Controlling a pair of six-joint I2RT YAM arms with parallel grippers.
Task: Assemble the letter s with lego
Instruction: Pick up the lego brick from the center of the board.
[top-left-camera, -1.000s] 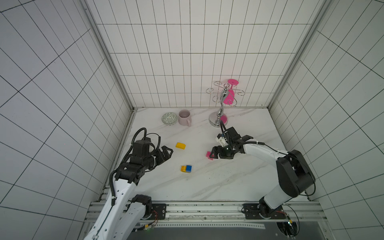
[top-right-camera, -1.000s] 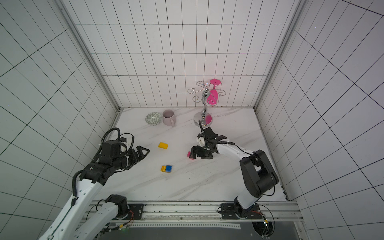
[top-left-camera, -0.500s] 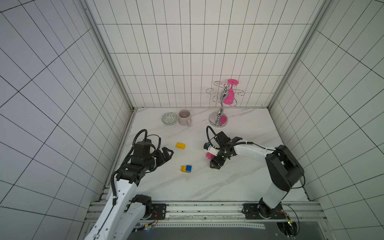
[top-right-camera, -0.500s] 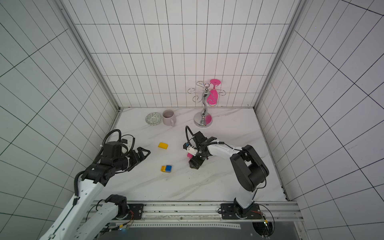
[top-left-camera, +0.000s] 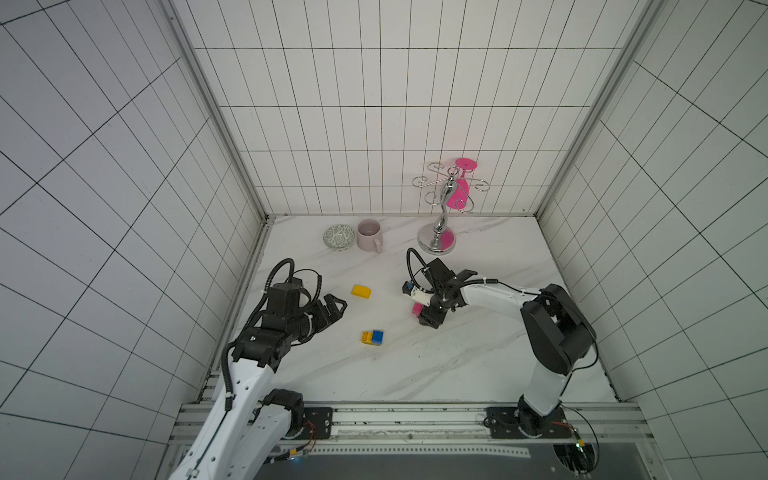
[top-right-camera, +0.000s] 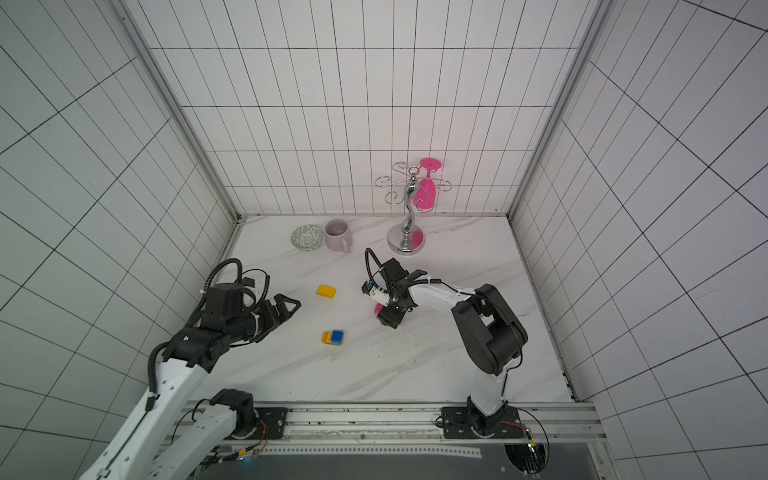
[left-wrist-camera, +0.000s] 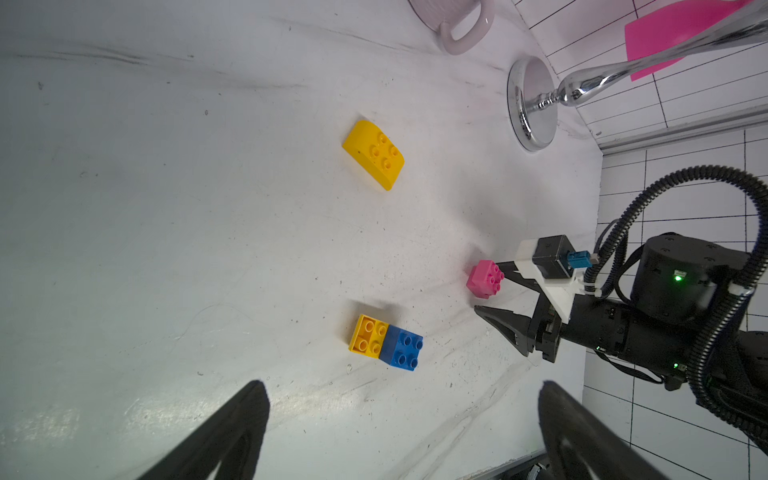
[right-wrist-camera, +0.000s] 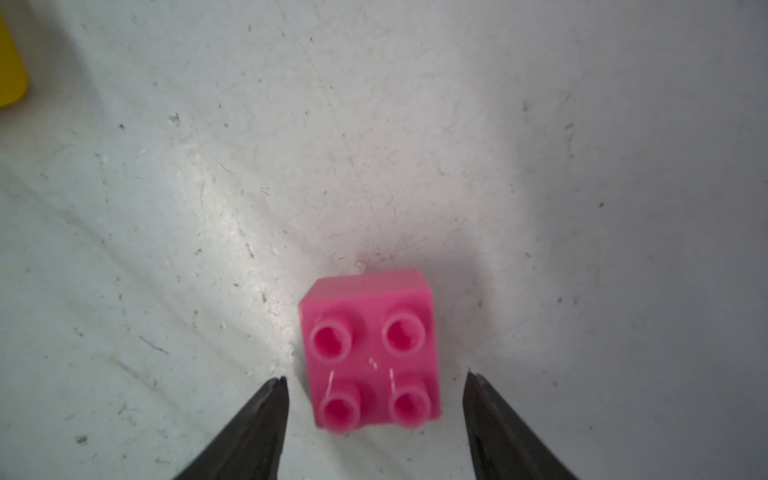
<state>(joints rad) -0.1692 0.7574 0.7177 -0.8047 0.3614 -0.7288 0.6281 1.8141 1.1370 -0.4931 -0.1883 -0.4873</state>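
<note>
You have only a thin strip of bare marble table (right-wrist-camera: 582, 291) on each side of the pink brick (right-wrist-camera: 370, 353), between it and the fingers of the right gripper (right-wrist-camera: 376, 377), which straddle it without touching. Between the left gripper (top-left-camera: 337, 313) and that brick lie the curved yellow brick (top-left-camera: 360, 291) and the joined yellow-and-blue pair (top-left-camera: 372, 337), well apart, with an open lane between them. The mug (top-left-camera: 369, 235), bowl (top-left-camera: 339, 237) and chrome stand (top-left-camera: 437, 243) line the back edge; the front is open marble.
</note>
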